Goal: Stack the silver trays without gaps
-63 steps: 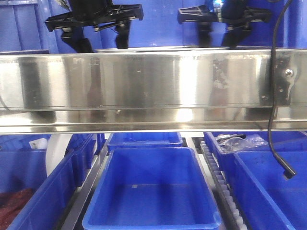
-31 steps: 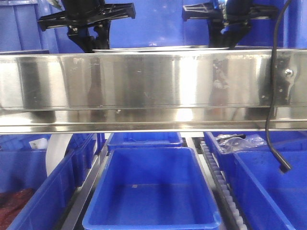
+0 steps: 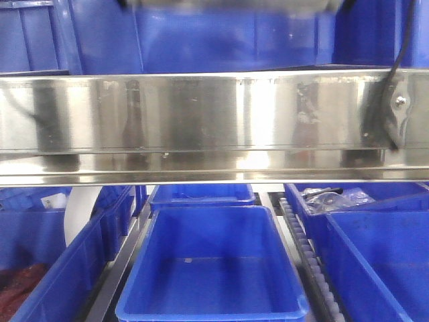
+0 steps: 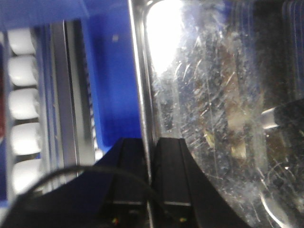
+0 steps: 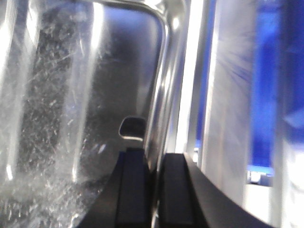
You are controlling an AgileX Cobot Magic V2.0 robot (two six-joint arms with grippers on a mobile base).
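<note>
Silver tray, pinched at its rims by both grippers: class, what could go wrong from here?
The left gripper and right gripper each pinch only the thin rim of the silver tray, so it might slip or tilt. Uneven arm motion could twist it. The black cable by the shelf rail might snag.

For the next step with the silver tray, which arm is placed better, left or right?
Neither alone. The left end effector is shut on one rim of the silver tray, and the right end effector is shut on the opposite rim. Probably both must carry it together.
</note>
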